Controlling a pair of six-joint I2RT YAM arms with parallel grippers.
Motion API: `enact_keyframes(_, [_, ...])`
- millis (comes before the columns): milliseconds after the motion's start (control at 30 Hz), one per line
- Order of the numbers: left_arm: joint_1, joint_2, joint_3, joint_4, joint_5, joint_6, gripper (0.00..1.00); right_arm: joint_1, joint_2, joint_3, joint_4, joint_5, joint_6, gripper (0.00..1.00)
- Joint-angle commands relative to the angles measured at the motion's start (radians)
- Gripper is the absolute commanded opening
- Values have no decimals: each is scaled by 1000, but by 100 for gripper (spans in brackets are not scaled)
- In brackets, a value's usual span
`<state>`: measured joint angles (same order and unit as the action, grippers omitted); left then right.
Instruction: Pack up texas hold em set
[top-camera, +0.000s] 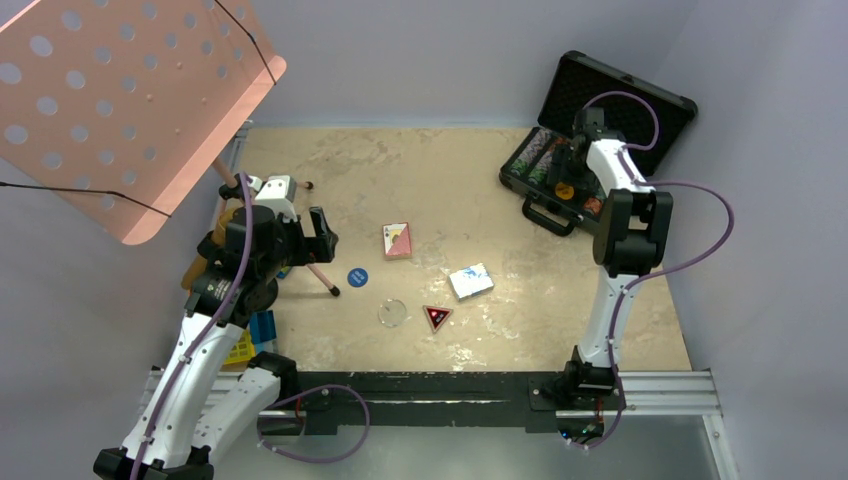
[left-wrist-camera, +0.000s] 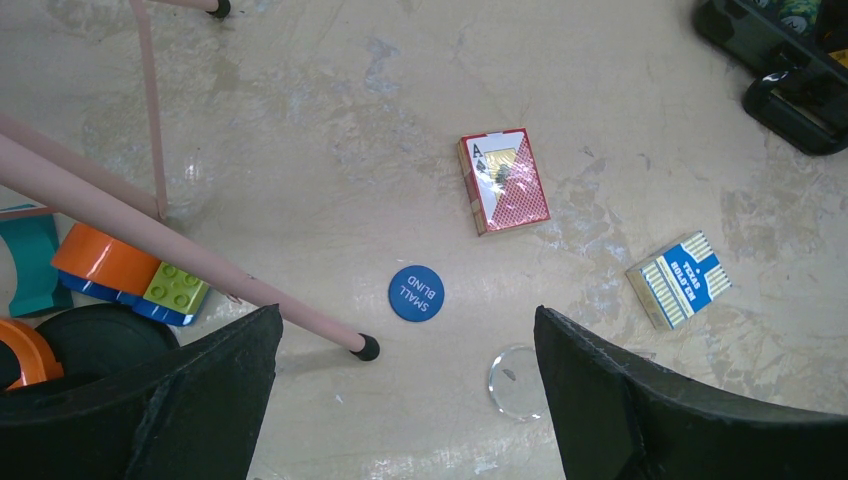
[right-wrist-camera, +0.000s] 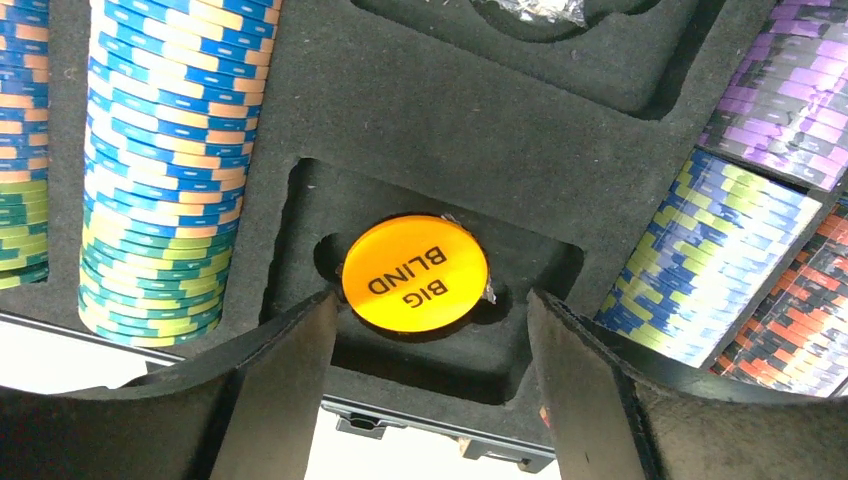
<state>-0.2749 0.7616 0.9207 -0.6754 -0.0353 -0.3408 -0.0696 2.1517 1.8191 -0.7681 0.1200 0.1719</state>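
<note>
Right hand (right-wrist-camera: 430, 297) straddles, fingers apart, the orange BIG BLIND button (right-wrist-camera: 415, 272) lying in its foam pocket (right-wrist-camera: 400, 195), so I'd next lower the wide-open left hand (left-wrist-camera: 408, 312) onto the blue SMALL BLIND button (left-wrist-camera: 415, 293).

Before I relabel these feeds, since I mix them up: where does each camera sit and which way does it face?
Top external: above and behind the robot, looking down on the table; left arm and right arm show.
Left wrist: on the left arm, facing down at the blue button; the open left claw frames it.
Right wrist: on the right arm, facing into the case foam at the orange button; the right claw frames it.
Shared: top and left wrist both show the red deck and blue deck.
</note>
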Motion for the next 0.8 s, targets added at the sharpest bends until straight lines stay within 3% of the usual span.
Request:
enact_keyframes(0, [6, -5, 4, 16, -10, -3, 100, 7, -25, 43, -48, 13, -14, 77])
enact_keyframes(333, [6, -4, 4, 18, -8, -3, 100, 7, -147, -14, 67, -32, -22, 73])
enact_keyframes(600, [6, -5, 5, 18, -5, -3, 100, 7, -126, -18, 123, -43, -20, 45])
enact_keyframes(767, [6, -7, 4, 18, -3, -2, 100, 8, -92, -35, 148, -59, -20, 33])
